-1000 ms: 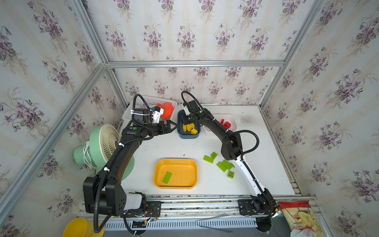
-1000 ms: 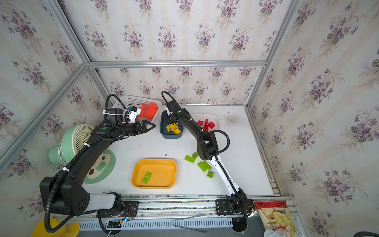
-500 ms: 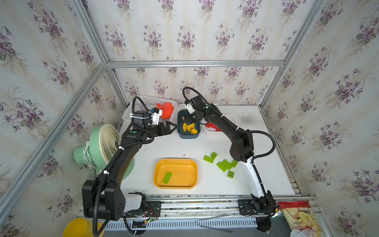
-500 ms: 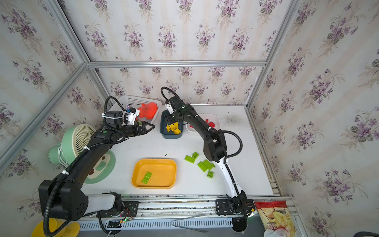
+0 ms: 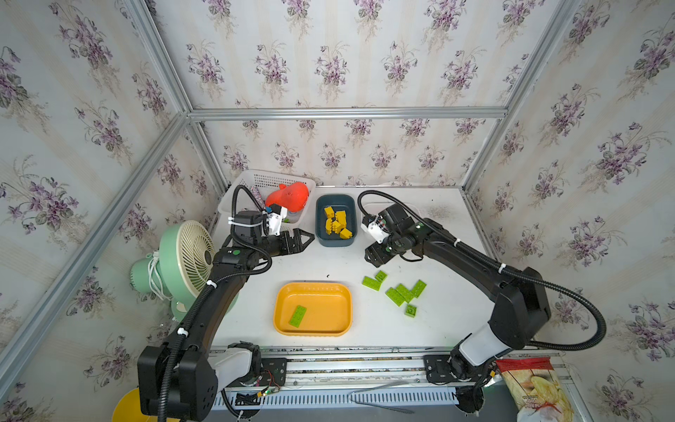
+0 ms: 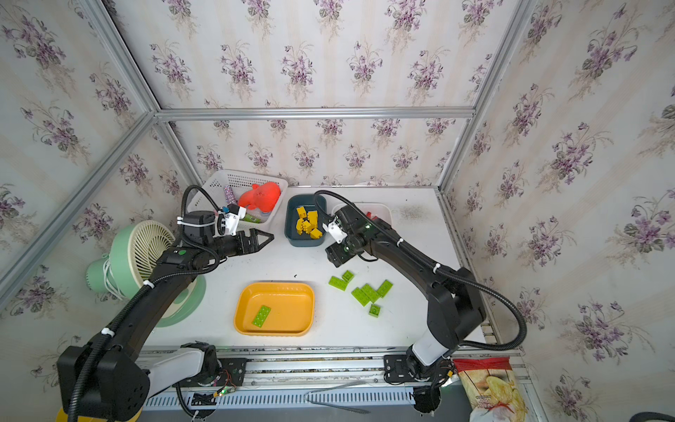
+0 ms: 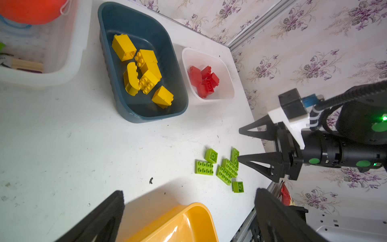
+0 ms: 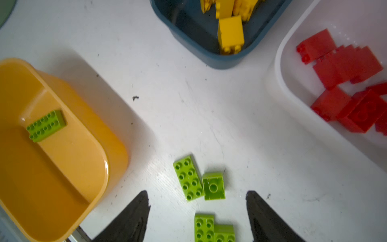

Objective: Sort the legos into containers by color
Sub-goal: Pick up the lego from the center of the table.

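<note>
We look down on a white table (image 5: 321, 263), with the far wall at 12 o'clock and the robot's base rail at 6. The only print we find is on a snack bag (image 5: 537, 391) past the rail at 5 o'clock. It shows a picture of crisps, and its lettering is too small to read.

The left arm climbs from the rail at 7 o'clock and leans toward 10. It bends at the wrist so the left gripper (image 5: 308, 243) lies level and points to 3 o'clock, just beside the teal tray (image 5: 335, 242). Its claw is spread wide and empty.

The right arm rises from 5 o'clock with its elbow out at 4 and its forearm reaching toward 1. The wrist folds back so the right gripper (image 7: 239, 145) aims toward 7 o'clock, above bare table between the teal tray and the loose bricks. Its claw is parted, with nothing between the fingers.

The teal tray sits at 12 o'clock and holds a heap of yellow bricks (image 5: 336, 223). Just beside it at 1 o'clock, the white tray (image 7: 228, 83) holds the red bricks (image 7: 204, 81); in both top views the right arm covers most of it. The orange-yellow tray (image 5: 328, 310) at 6 o'clock holds one long green brick (image 5: 297, 315). Six green bricks (image 5: 400, 293) lie loose on the table at 4 o'clock. A white lattice basket (image 5: 263, 179) holding an orange toy (image 5: 288, 195) stands at 10 o'clock.
</note>
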Available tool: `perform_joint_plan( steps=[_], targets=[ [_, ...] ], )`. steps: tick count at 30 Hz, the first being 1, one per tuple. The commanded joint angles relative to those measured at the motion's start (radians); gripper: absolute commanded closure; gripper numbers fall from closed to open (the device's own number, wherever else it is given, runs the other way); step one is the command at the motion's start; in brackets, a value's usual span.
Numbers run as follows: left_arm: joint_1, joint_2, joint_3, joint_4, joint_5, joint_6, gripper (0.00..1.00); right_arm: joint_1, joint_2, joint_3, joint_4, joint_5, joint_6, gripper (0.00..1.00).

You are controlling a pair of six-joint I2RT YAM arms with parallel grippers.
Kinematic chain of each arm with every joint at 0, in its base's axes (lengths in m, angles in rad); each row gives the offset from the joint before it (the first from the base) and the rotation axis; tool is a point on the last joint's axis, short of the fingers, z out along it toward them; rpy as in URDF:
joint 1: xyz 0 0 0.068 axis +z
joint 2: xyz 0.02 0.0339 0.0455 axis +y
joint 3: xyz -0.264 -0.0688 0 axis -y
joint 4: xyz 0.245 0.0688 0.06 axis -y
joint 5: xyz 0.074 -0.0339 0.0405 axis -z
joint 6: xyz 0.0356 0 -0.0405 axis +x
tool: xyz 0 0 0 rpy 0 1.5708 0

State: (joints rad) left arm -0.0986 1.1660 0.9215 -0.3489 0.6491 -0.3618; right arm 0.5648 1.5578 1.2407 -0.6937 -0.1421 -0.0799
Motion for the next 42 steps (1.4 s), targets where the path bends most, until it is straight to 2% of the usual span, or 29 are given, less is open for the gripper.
perform_joint_plan(
  steps=[1,4,8,11,25,26,39,42],
  targets=[
    [0.002,-0.026,-0.037,0.015,0.008,0.001,0.01,0.0,-0.041,-0.089,0.077,0.036,-0.04,0.25],
    [0.002,-0.052,-0.068,0.016,0.015,0.007,0.01,0.004,-0.052,-0.163,0.101,0.048,-0.067,0.27],
    [0.002,-0.079,-0.096,0.016,0.03,0.007,0.01,0.006,-0.039,-0.216,0.106,0.126,-0.106,0.28],
    [0.002,-0.101,-0.118,0.018,0.037,0.011,0.01,0.003,-0.005,-0.221,0.118,0.144,-0.136,0.29],
    [0.002,-0.116,-0.152,0.029,0.062,-0.012,0.01,-0.02,0.187,-0.148,0.152,0.048,-0.154,0.41],
    [0.002,-0.116,-0.153,0.028,0.063,-0.011,0.01,-0.057,0.197,-0.139,0.14,0.039,-0.155,0.42],
    [0.002,-0.1,-0.144,0.027,0.071,-0.018,0.01,-0.08,0.222,-0.156,0.118,0.074,-0.15,0.51],
    [0.002,-0.097,-0.141,0.027,0.074,-0.019,0.01,-0.083,0.231,-0.14,0.095,0.068,-0.149,0.56]
  ],
)
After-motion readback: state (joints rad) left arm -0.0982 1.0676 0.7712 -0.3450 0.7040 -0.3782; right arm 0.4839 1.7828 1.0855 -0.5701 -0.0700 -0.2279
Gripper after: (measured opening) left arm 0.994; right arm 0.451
